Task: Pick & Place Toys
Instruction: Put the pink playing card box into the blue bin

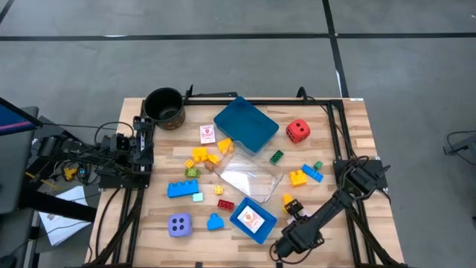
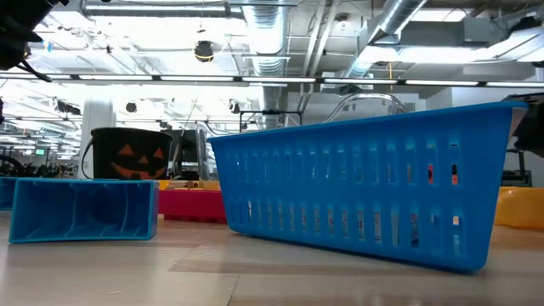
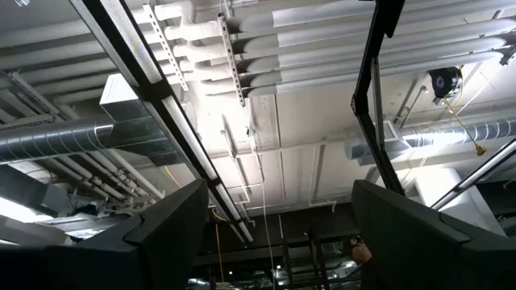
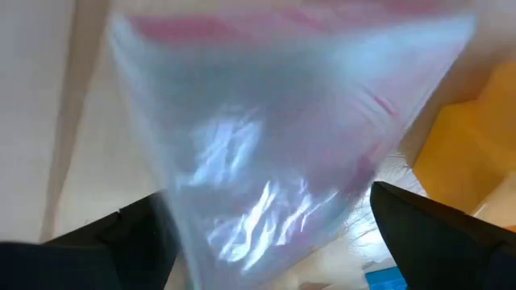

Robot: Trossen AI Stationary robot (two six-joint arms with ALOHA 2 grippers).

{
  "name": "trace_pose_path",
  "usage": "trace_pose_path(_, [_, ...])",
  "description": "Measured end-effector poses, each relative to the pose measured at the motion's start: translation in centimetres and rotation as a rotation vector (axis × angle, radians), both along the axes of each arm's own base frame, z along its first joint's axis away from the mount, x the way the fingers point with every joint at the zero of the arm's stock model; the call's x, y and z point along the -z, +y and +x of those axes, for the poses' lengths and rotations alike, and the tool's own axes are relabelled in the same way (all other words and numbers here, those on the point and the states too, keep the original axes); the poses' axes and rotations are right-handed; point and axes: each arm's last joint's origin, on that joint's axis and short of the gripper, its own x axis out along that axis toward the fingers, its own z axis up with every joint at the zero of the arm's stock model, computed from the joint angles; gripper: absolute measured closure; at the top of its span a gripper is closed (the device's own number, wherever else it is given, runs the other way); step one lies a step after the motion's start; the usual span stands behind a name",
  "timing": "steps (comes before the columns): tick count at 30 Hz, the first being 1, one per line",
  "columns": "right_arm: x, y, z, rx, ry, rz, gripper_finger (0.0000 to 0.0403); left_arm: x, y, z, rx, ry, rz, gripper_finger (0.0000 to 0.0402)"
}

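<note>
Red die [image 1: 298,132]: far right, standing alone; lavender die [image 1: 179,224]: near left. Both probably rigid and light; grip across flat faces.

Long blue brick [image 1: 183,188]: left centre; likely hard and slick, so pinch its long sides.

Small yellow bricks [image 1: 199,155]: crowded beside the blue tray [image 1: 246,124], with little finger room.

Right gripper [image 1: 287,211]: near right, fingers apart, empty.

Left gripper [image 3: 276,234]: parked at the far left, fingers apart, empty.

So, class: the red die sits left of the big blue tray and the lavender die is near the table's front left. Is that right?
Not quite. The high view shows the red die right of the big blue tray, not left. The lavender die is indeed near the table's front left.
</note>
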Motion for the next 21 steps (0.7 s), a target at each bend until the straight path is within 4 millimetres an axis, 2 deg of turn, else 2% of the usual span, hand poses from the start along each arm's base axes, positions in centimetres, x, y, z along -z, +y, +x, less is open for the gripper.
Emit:
trace_pose_path(6, [0.07,-0.72,0.56,0.096,0.000,-0.007,0.0041,0.00,0.00,0.00,0.005,0.000,-0.003,0.0101])
trace_pose_path(14, [0.13,-0.62,0.65,0.108,0.001,0.017,0.0103,0.00,0.00,0.00,0.005,0.000,-0.003,0.0101])
trace_pose_path(21, [0.13,-0.60,0.65,0.131,0.003,0.021,0.0092,0.00,0.00,0.00,0.005,0.000,-0.004,0.0101])
